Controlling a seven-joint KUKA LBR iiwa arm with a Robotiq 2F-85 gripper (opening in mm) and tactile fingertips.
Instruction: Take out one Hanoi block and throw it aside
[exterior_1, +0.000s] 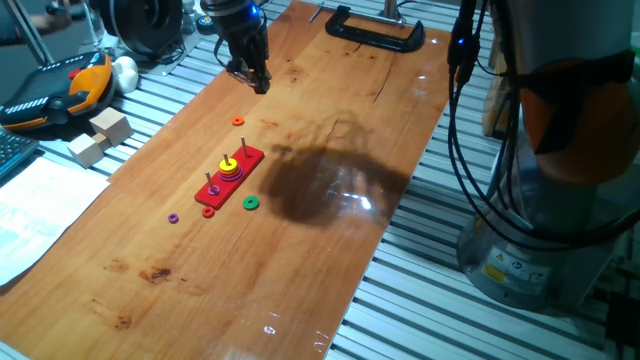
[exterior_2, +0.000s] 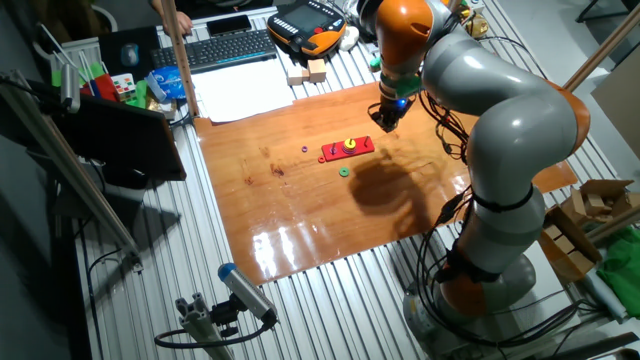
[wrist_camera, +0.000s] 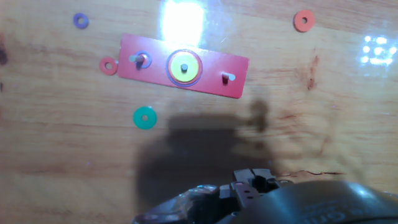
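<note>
The Hanoi block (wrist_camera: 184, 66) is a flat yellow ring. It tops a small stack on the middle peg of the red base (wrist_camera: 205, 79). The same Hanoi block (exterior_1: 229, 166) (exterior_2: 350, 144) shows on the base (exterior_1: 245, 162) (exterior_2: 362, 145) in both fixed views. My gripper (exterior_1: 256, 80) (exterior_2: 385, 121) hangs above the table, beyond the base and apart from it. In the hand view its fingertips (wrist_camera: 252, 180) sit together at the bottom edge with nothing between them.
Loose on the wood lie a green ring (wrist_camera: 144, 117) (exterior_1: 250, 203), a small purple ring (wrist_camera: 80, 20) (exterior_1: 174, 217), a red ring (wrist_camera: 108, 65) and an orange ring (wrist_camera: 303, 20) (exterior_1: 237, 122). A black clamp (exterior_1: 375, 30) grips the far table edge. Wooden blocks (exterior_1: 100, 137) lie left of the board.
</note>
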